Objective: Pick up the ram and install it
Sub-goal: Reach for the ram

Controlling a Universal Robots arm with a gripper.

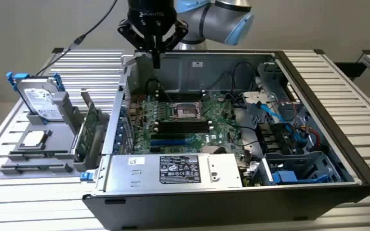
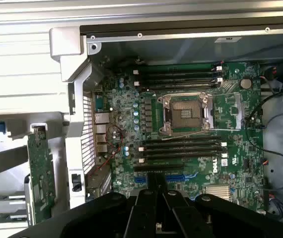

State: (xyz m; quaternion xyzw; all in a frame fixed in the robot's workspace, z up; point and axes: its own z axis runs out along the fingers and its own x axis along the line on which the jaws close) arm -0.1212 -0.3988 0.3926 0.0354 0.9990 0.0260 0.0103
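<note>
While the gripper (image 1: pixel 154 58) is hung at the top centre of the exterior view, above the back wall of the open PC case (image 1: pixel 204 211), its fingers are seen pinched fully together and nothing is held between them. Under it, the motherboard (image 2: pixel 131 114) is laid flat in the case, and the CPU socket (image 2: pixel 186 113) is flanked by two banks of black memory slots (image 2: pixel 181 148). Further out, on the exterior view's left, a grey rack (image 1: pixel 37 169) is set just beside the case on the slatted table (image 1: pixel 18 202). A hard drive with blue rails (image 1: pixel 38 98) is stood upright in the rack, and a long green board (image 1: pixel 93 127) is propped at the end nearest the case. Whether that board is the ram can't be told from these shots, tbh.
</note>
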